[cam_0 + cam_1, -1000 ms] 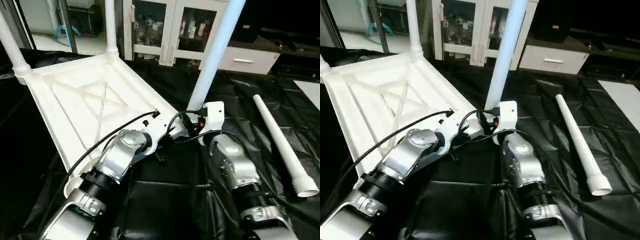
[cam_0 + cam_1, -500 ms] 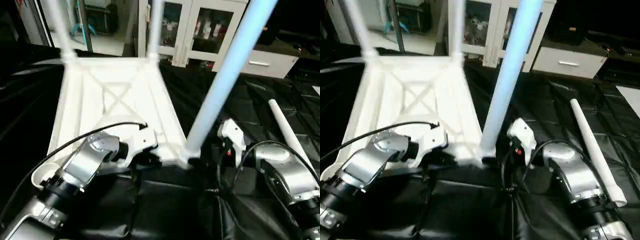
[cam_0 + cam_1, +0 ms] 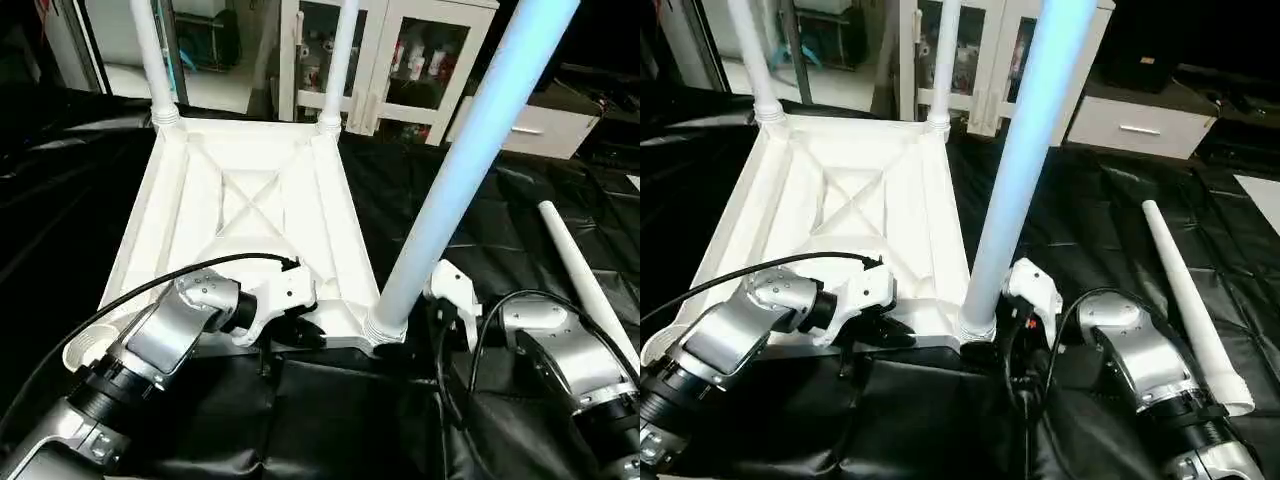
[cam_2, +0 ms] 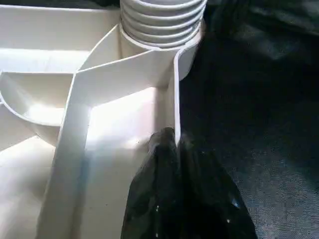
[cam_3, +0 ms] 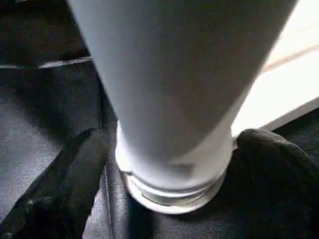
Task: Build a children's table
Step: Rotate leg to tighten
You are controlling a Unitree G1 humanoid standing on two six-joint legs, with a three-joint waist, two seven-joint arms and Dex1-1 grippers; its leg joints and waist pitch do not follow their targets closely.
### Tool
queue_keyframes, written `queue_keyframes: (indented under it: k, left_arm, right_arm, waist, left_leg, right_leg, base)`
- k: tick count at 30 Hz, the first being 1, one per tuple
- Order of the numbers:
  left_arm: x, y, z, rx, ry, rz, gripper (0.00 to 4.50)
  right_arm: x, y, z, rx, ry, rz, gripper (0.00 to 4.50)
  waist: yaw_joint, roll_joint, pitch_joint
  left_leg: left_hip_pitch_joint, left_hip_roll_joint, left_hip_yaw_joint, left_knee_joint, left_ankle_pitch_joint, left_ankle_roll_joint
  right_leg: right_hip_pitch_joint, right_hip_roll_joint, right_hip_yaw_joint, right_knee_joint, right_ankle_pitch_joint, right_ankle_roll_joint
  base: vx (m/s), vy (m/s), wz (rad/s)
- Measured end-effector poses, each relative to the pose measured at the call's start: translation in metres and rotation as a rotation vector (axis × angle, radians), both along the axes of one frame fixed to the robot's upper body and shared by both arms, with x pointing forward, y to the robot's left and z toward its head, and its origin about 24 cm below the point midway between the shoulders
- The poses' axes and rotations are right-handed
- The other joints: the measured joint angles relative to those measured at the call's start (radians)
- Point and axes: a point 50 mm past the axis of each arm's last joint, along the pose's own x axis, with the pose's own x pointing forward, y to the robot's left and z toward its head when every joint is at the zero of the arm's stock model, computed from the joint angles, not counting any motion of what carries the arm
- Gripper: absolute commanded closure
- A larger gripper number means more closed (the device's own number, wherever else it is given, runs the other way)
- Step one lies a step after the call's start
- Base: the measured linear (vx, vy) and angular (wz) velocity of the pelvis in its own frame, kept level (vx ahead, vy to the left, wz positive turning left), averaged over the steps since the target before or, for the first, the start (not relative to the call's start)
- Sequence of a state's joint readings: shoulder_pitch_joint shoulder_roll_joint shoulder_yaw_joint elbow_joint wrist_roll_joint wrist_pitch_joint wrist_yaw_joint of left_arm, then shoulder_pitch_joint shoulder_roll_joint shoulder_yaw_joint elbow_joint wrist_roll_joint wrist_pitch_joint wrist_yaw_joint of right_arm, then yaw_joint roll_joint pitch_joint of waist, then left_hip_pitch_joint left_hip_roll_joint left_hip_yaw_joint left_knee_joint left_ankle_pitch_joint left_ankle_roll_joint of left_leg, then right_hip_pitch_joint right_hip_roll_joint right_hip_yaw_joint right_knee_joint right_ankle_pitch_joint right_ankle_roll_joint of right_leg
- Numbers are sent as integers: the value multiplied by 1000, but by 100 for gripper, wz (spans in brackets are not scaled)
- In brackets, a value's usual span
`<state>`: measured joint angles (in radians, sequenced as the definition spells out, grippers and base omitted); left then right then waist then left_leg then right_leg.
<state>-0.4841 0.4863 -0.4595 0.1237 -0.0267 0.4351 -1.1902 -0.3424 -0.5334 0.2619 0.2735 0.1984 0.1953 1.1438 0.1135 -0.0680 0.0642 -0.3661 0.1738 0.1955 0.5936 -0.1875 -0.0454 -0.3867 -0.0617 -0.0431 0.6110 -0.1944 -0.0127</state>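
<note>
The white table top point(image 3: 240, 200) lies upside down on black sheeting, ribs up. Two legs point(image 3: 155, 60) point(image 3: 340, 60) stand in its far corner sockets. A third leg point(image 3: 460, 170) stands upright in the near right socket, its threaded collar point(image 4: 162, 20) showing above the socket. A fourth leg point(image 3: 585, 270) lies loose on the sheeting to the right. My left gripper point(image 4: 172, 144) is shut on the top's near rim wall, close to that socket. My right gripper point(image 5: 172, 139) is open, one finger point(image 5: 75, 169) on each side of the third leg's base.
The near left corner socket point(image 3: 85, 350) holds nothing. A white cabinet with glass doors point(image 3: 400, 50) and a low drawer unit point(image 3: 520, 130) stand behind the table top. Black sheeting point(image 3: 330, 420) covers the floor all round.
The table top has swung round and now lies square to me, its three legs with it. My right forearm has shifted to the right of the near leg. The left gripper stays on the rim.
</note>
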Motion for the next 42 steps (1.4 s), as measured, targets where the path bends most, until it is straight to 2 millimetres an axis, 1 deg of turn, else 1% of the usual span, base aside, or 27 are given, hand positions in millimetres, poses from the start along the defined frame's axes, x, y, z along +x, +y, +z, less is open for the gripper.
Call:
queue_keyframes:
  k: [1, 3, 4, 5, 18, 26, 28, 29, 31, 32, 34, 35, 37, 40, 42]
  left_arm:
    - [0, 0, 0, 0, 0, 0, 450]
    - [0, 0, 0, 0, 0, 0, 450]
    - [0, 0, 0, 0, 0, 0, 450]
    - [0, 0, 0, 0, 0, 0, 450]
    - [-1, 1, 0, 5, -2, -4, 450]
    - [-2, 3, 1, 11, 4, -9, 450]
    - [-2, 4, 1, 13, 3, -5, 450]
    - [-1, 4, 0, 14, -3, 11, 450]
    - [5, 2, -2, 5, -25, 82, 450]
    - [11, -2, -5, -8, -47, 148, 450]
    - [17, -11, -9, -35, -62, 233, 450]
    - [20, -16, -9, -50, -65, 277, 450]
    - [23, -22, -11, -56, -71, 328, 450]
    - [29, -30, -12, -63, -83, 398, 450]
    - [36, -41, -14, -62, -109, 466, 450]
  right_arm:
    - [0, 0, -1, 1, 3, -2, 31]
    - [0, 0, -1, 3, 2, -2, 51]
    - [0, 0, -1, 3, 2, -2, 51]
    - [0, 0, -1, 6, 3, -1, 72]
    - [-1, 2, -2, 22, 9, 13, 174]
    - [-5, 2, -6, 66, 29, -9, 179]
    - [-5, 4, -8, 85, 31, -29, 180]
    - [-3, 6, -11, 104, 33, -57, 180]
    - [2, 10, -17, 145, 34, -170, 180]
    - [8, 10, -21, 165, 28, -280, 180]
    - [16, 13, -25, 200, 18, -435, 180]
    - [19, 17, -26, 216, 16, -507, 180]
    - [23, 21, -28, 226, 12, -588, 180]
    - [28, 32, -30, 236, -8, -714, 180]
    - [35, 44, -31, 245, -35, -884, 180]
  waist:
    - [0, 0, 0]
    - [0, 0, 0]
    - [0, 0, 0]
    - [0, 0, 0]
    - [0, 0, 0]
    - [1, 0, -1]
    - [-2, -1, -1]
    - [-3, -2, -2]
    - [-8, -4, -3]
    - [-16, -4, -3]
    - [-28, -3, -2]
    - [-31, -3, -2]
    - [-36, -3, -2]
    - [-40, 0, -2]
    - [-44, 5, -3]
  left_leg:
    - [0, 0, 0, 0, 0, 0]
    - [0, 0, 0, 0, 0, 0]
    - [0, 0, 0, 0, 0, 0]
    - [0, 0, 0, 0, 0, 0]
    - [0, 0, 0, 0, 0, 0]
    - [0, 0, 0, 1, 0, 0]
    - [1, 0, 0, 1, 0, 0]
    - [2, 0, 0, 1, 0, 0]
    - [6, 1, 0, 1, 0, 0]
    - [8, 1, 1, 1, 0, 0]
    - [9, 1, 0, 1, 0, -1]
    - [9, 1, -1, 1, 0, -1]
    - [10, 0, -2, 1, 0, -1]
    - [11, 0, -2, 0, 0, -1]
    - [12, 0, -2, -1, 0, -1]
  right_leg:
    - [0, 0, 0, 0, 0, 0]
    - [0, 0, 0, 0, 0, 0]
    - [0, 0, 0, 0, 0, 0]
    - [0, 0, 0, 0, 0, 0]
    - [0, 0, 0, 0, 0, 0]
    - [0, 0, 0, 0, 0, 0]
    - [1, 0, 0, 1, 0, 0]
    - [1, 0, 0, 1, 0, 0]
    - [3, 0, 0, 2, 1, -2]
    - [5, 0, 0, 3, 2, -3]
    - [4, 0, -1, 1, 0, 0]
    - [3, -1, -3, 0, 0, 1]
    - [3, -1, -4, -1, 0, 1]
    - [2, -1, -3, -1, 0, 1]
    - [2, -1, -3, -1, 0, 1]
  base:
    - [0, 0, 0]
    - [0, 0, 0]
    - [0, 0, 0]
    - [0, 0, 0]
    - [0, 0, 0]
    - [0, 0, 0]
    - [0, 0, 0]
    - [0, 0, 0]
    - [0, 0, 0]
    - [-58, -5, -5]
    - [-25, 4, -5]
    - [0, 0, 0]
    - [0, 0, 0]
    - [0, 0, 0]
    - [0, 0, 0]
